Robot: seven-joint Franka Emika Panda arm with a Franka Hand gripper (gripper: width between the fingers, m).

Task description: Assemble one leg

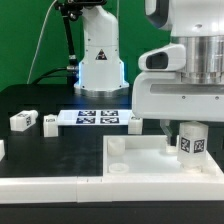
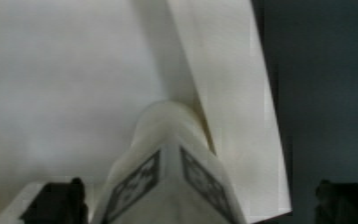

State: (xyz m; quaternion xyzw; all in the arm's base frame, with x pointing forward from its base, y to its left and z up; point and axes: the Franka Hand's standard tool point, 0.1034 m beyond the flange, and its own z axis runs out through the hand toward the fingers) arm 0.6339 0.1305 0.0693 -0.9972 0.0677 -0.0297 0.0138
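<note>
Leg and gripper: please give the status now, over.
Gripper open, fingers either side of the leg, not clamping. Leg upright on the tray, near its corner on the exterior view's right. A few loose legs far off. Nothing in the way.

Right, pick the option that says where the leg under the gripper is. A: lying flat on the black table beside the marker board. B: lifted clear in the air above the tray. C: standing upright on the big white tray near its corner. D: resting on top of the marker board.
C: the leg stands upright on the tray, with the gripper fingers spread either side of it.
</note>
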